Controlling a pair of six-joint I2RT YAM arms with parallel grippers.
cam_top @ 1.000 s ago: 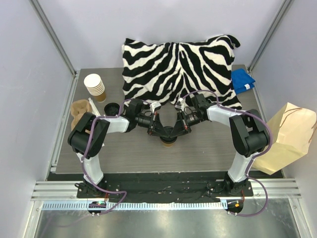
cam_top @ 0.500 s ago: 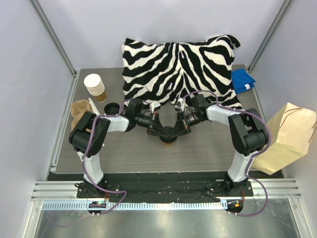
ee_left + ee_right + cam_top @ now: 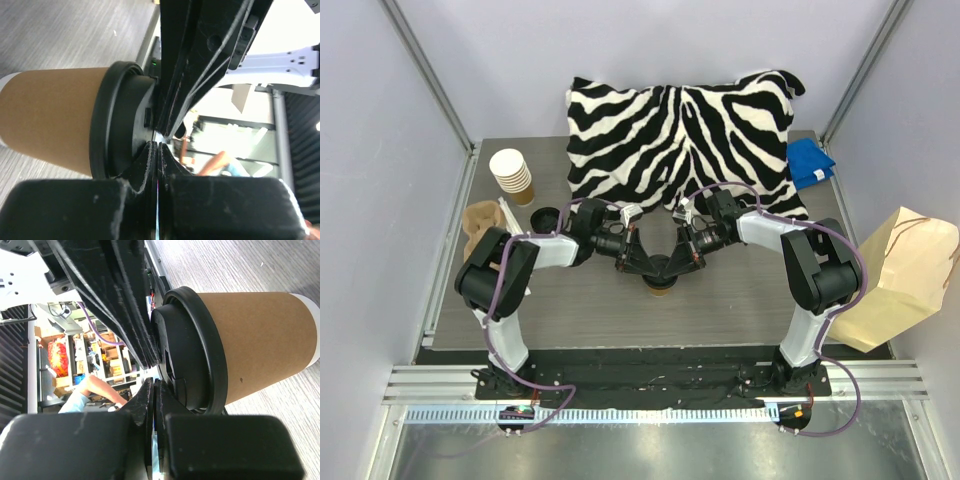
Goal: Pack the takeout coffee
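Note:
The takeout coffee (image 3: 661,289), a kraft-brown cup with a black lid, stands upright on the table's front middle. My left gripper (image 3: 642,266) and right gripper (image 3: 680,264) meet over it from either side, both shut with nothing between the jaws. In the left wrist view the cup (image 3: 55,120) and its lid (image 3: 120,120) sit right against the shut left gripper (image 3: 157,146). In the right wrist view the cup (image 3: 260,340) and lid (image 3: 192,350) sit against the shut right gripper (image 3: 155,383). The fingertips of both rest on the lid's top.
A kraft paper bag (image 3: 905,275) leans off the table's right edge. A stack of unlidded cups (image 3: 511,174), a loose black lid (image 3: 545,217) and a brown cardboard cup carrier lie at the left. A zebra pillow (image 3: 680,135) and blue cloth (image 3: 809,162) lie at the back.

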